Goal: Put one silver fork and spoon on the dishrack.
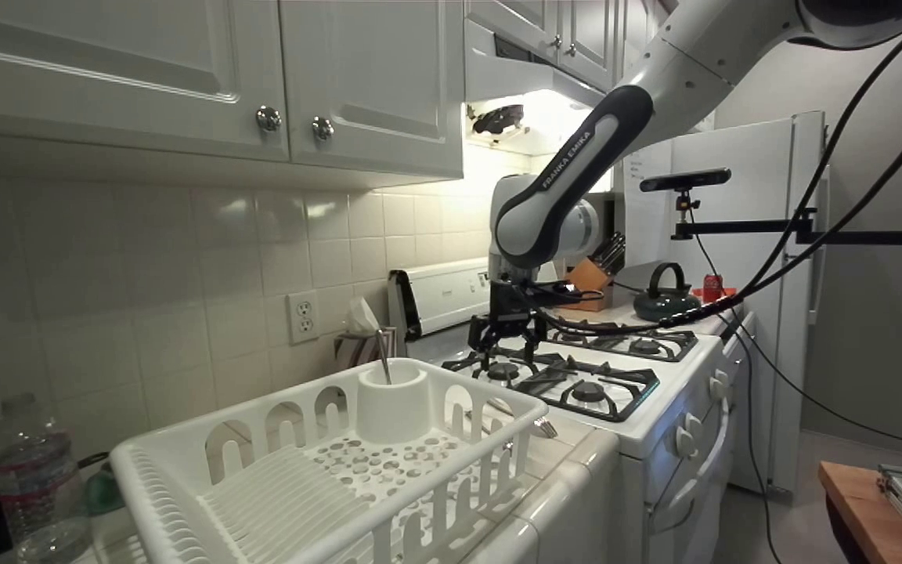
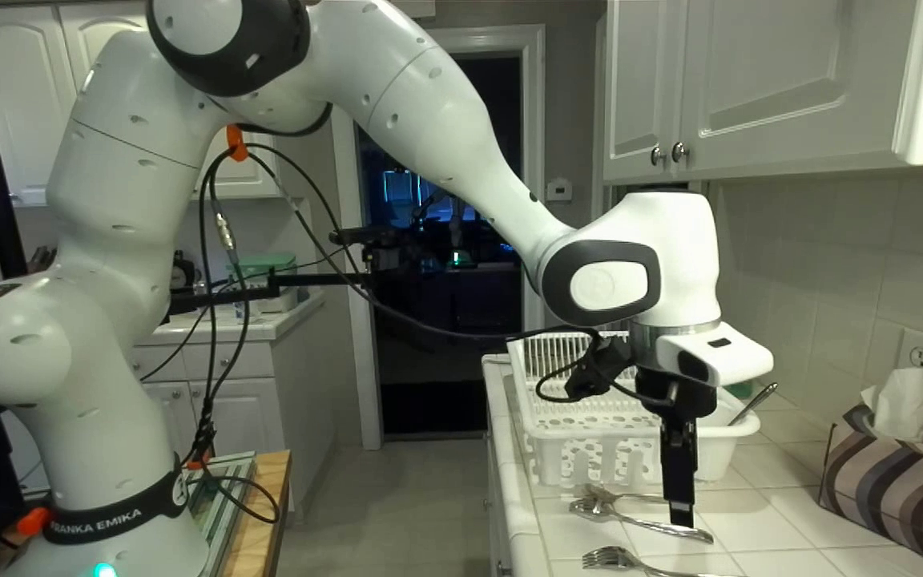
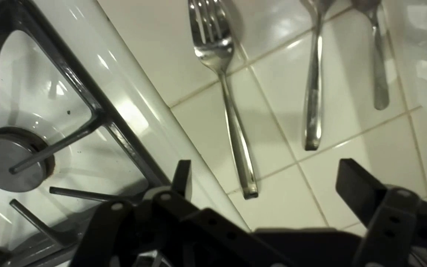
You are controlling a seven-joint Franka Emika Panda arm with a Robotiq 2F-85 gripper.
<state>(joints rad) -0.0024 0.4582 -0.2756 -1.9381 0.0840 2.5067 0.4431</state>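
Here the tool point(image 3: 267, 177) is spread wide by the stove point(image 3: 135, 96), a fork point(image 3: 241, 152) seen lying on the counter point(image 3: 154, 37), more cutlery point(image 3: 313, 107) laid nearer the rack point(image 1: 286, 501)

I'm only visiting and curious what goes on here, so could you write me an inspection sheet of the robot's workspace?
Surface: white-tiled counter, grout lines showing.
Job's things: a fork lies on the counter; two more utensils lie nearer the dishrack, and I cannot tell if either is a spoon. One handle leans in the dishrack's cup.
Clutter: striped tissue box, plastic bottle.
End effector: open; in its grip, nothing seen.
Cables: black, hanging in loops beside the arm.
Surroundings: gas stove beside the counter, white cabinets overhead, refrigerator beyond the stove.
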